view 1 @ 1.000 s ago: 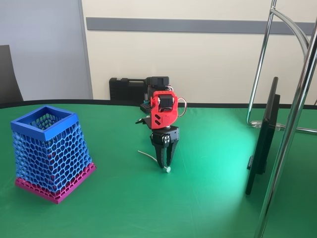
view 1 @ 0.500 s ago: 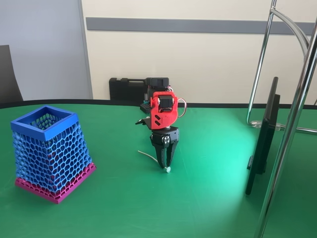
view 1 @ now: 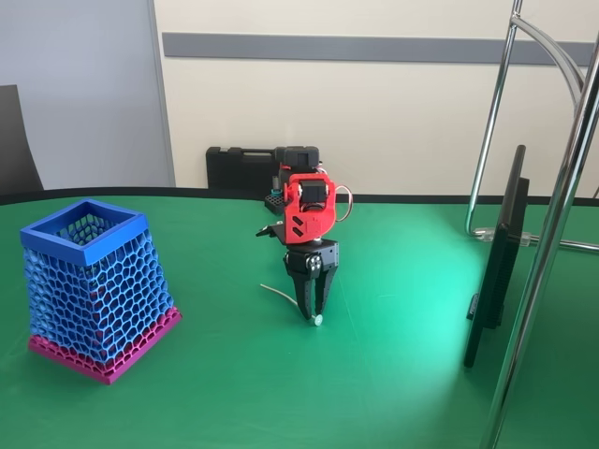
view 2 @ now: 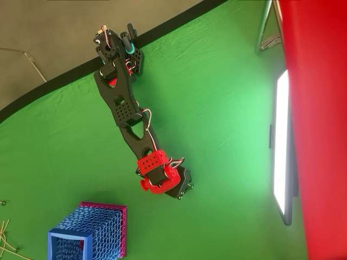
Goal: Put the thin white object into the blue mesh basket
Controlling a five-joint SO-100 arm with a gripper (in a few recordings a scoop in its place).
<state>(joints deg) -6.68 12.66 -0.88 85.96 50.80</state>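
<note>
The thin white object [view 1: 281, 296] lies on the green table, running from the upper left down to a tiny round disc beside my fingertips. My gripper [view 1: 314, 315] points straight down at that disc end, its black fingers part open at the tips by the stick. The stick still rests on the cloth. The blue mesh basket [view 1: 94, 290] stands upright well to the left, with a blue rim and a pink base. In the wrist view, the basket [view 2: 89, 233] sits below and left of my red wrist housing [view 2: 157, 176], which hides the fingers and the stick.
A flat dark screen on a stand [view 1: 496, 262] rises at the right, beside chrome frame tubes [view 1: 552, 234]. A black case [view 1: 239, 168] sits behind the arm's base. Several thin sticks [view 2: 6, 233] lie at the lower left edge of the wrist view.
</note>
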